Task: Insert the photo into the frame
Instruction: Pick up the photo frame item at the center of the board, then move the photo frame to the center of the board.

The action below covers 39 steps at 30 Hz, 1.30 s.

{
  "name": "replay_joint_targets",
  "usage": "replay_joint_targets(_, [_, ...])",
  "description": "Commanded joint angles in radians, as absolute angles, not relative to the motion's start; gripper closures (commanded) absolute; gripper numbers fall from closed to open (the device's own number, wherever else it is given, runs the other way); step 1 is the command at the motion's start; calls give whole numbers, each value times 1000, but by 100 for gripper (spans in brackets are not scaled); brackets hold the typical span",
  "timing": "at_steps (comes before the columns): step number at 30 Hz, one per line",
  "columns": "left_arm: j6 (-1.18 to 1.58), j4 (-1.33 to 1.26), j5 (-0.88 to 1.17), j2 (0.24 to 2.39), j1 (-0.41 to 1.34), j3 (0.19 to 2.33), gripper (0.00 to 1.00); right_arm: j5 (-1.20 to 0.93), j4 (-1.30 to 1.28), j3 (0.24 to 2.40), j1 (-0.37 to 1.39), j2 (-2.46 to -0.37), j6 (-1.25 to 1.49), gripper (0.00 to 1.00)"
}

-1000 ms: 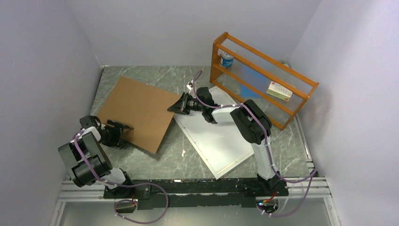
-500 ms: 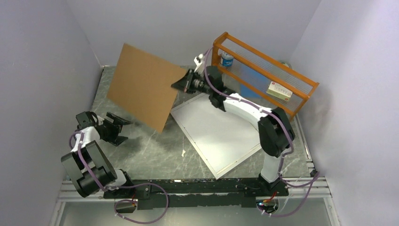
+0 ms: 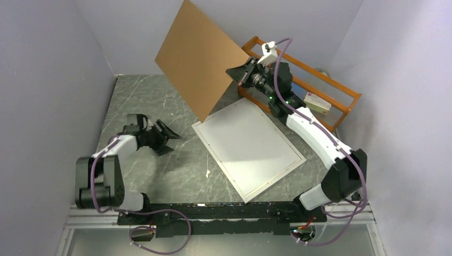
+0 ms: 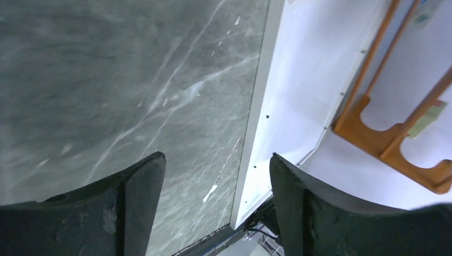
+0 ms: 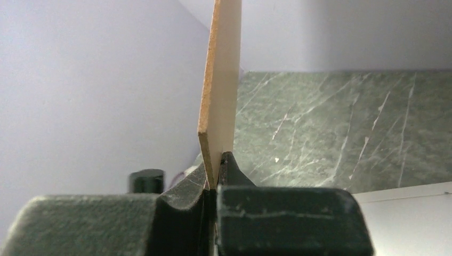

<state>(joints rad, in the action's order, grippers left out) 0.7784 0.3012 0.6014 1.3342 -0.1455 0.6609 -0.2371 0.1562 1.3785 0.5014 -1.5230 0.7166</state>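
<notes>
The white frame [image 3: 219, 164] lies flat on the marble table, centre right; its inside looks plain white. No printed photo shows in any view. My right gripper [image 3: 236, 74] is shut on the edge of the brown backing board [image 3: 200, 56] and holds it tilted high above the table's back, in front of the rack. In the right wrist view the board [image 5: 221, 80] stands edge-on between my closed fingers [image 5: 217, 160]. My left gripper [image 3: 171, 144] is open and empty, low over the table left of the frame. The left wrist view [image 4: 216, 160] shows the frame's edge [image 4: 298, 90] ahead.
An orange wooden rack [image 3: 314, 69] stands at the back right, with a small white box [image 3: 318, 104] on it; it also shows in the left wrist view [image 4: 384, 133]. A small white scrap [image 3: 207, 173] lies on the table by the frame's left edge. Walls close in on three sides.
My right arm has lifted the backing board off the table, up and to the right toward the rack. My left gripper has left the board's corner and moved right toward the frame, open.
</notes>
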Motion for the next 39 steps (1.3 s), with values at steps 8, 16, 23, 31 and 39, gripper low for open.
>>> replay_joint_targets(8, [895,341,355,1783,204,1043,37,-169,189,1332,486,-1254,678,100])
replay_joint_targets(16, [880,492,266,1947,261,1218,54,-120,152,1292,486,-1183,677,100])
replay_joint_targets(23, [823,596,227,2023,267,1293,61,-108,125,1285,486,-1166,678,100])
replay_joint_targets(31, [692,653,173,2065,244,1362,74,-107,92,1307,486,-1173,680,100])
replay_joint_targets(39, [499,587,328,2056,94,1346,81,-146,94,1331,486,-1199,717,100])
